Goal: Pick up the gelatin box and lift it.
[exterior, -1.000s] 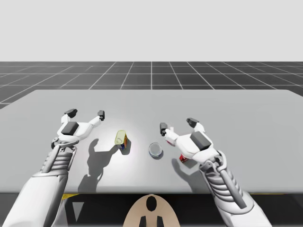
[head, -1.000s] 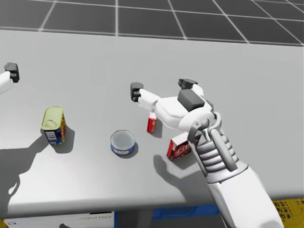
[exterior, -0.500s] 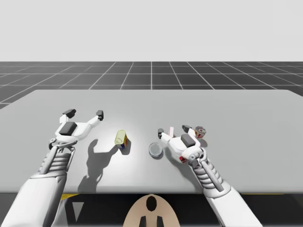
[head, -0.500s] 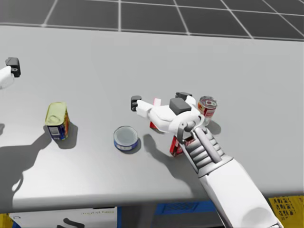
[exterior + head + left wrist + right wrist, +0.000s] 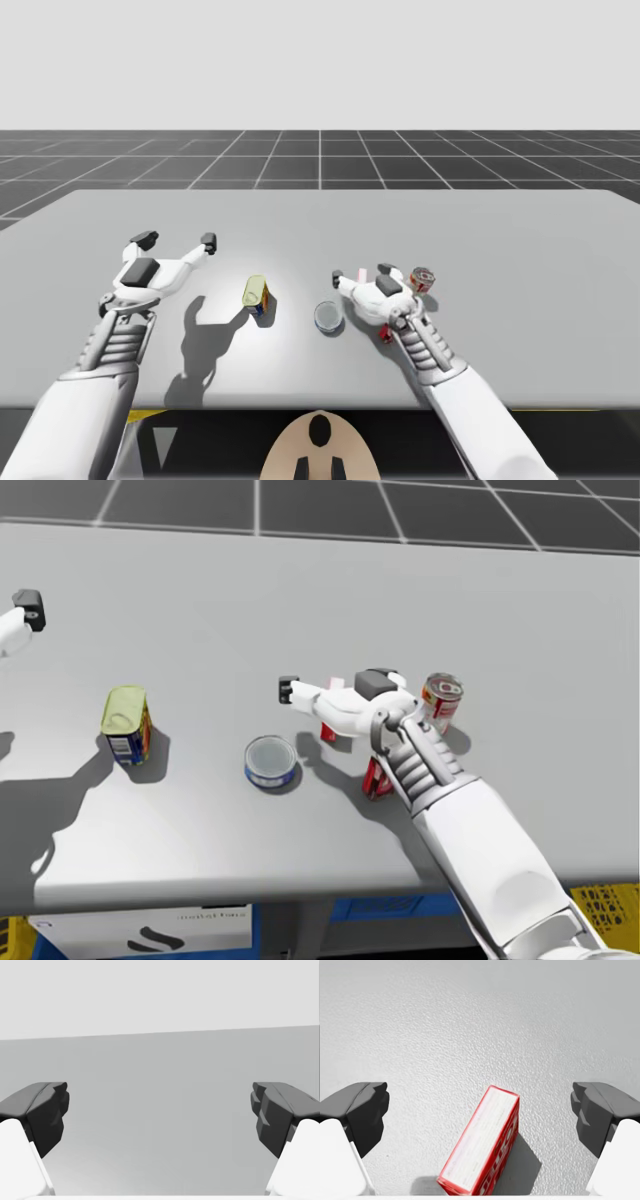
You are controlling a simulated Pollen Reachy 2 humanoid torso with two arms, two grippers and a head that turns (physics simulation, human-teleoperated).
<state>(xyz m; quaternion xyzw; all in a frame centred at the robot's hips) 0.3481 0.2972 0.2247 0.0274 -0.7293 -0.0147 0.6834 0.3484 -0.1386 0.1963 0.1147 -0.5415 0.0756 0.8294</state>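
Note:
The gelatin box (image 5: 482, 1145), small and red with a pale upper face, lies on the table between the fingers of my right gripper (image 5: 480, 1107), which is open; neither finger touches it. In the head view the box (image 5: 327, 732) peeks out from under the hand of my right gripper (image 5: 333, 686). In the high view my right gripper (image 5: 361, 274) sits low over the table at centre right. My left gripper (image 5: 177, 240) hovers open at the left, and in its wrist view the left gripper (image 5: 160, 1110) has bare table ahead.
A second red box (image 5: 378, 778) stands under my right wrist. A red can (image 5: 441, 702) stands just right of the hand. A flat blue can (image 5: 271, 761) and a yellow-topped blue can (image 5: 127, 723) are to the left. The grey table (image 5: 500, 230) has room at the back.
My right arm has dropped towards the table and reached forward, bringing its open fingers to either side of the small red box. My head has turned slightly. The left arm has barely moved.

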